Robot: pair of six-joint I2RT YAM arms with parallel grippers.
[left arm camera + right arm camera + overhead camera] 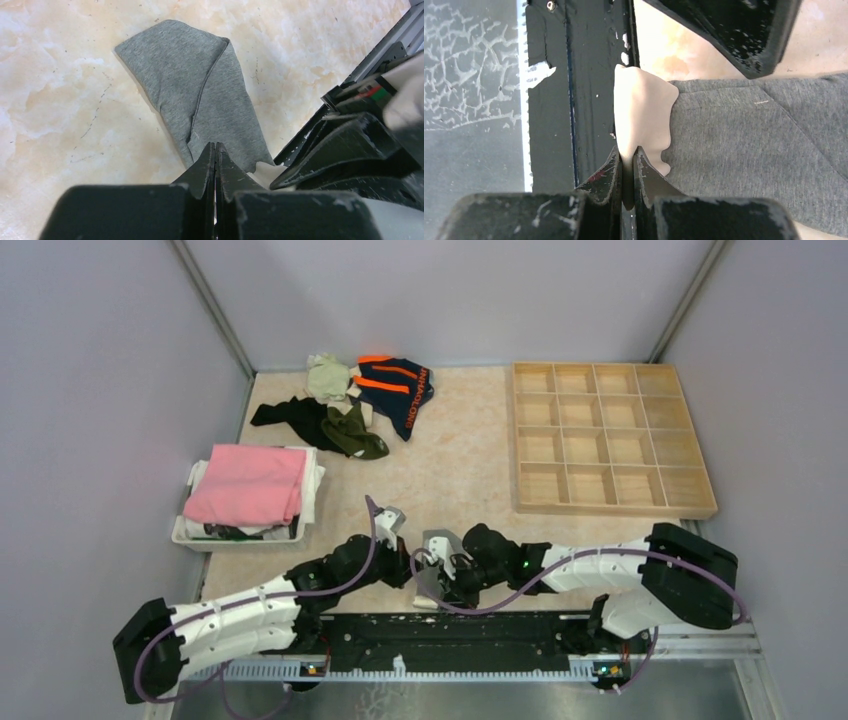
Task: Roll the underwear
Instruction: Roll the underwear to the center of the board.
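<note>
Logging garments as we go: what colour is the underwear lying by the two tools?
Plain grey; the underwear shows best in the left wrist view.

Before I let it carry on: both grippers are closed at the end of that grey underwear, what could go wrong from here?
1. The folded grey fabric underwear lies close by the black metal rail at the near edge; rolling there could snag it or push it off.
2. The right gripper seems to pinch only a thin cream flap at its edge, which may slip out.
3. The shut left gripper sits close beside the right; their fingers could bump.
</note>
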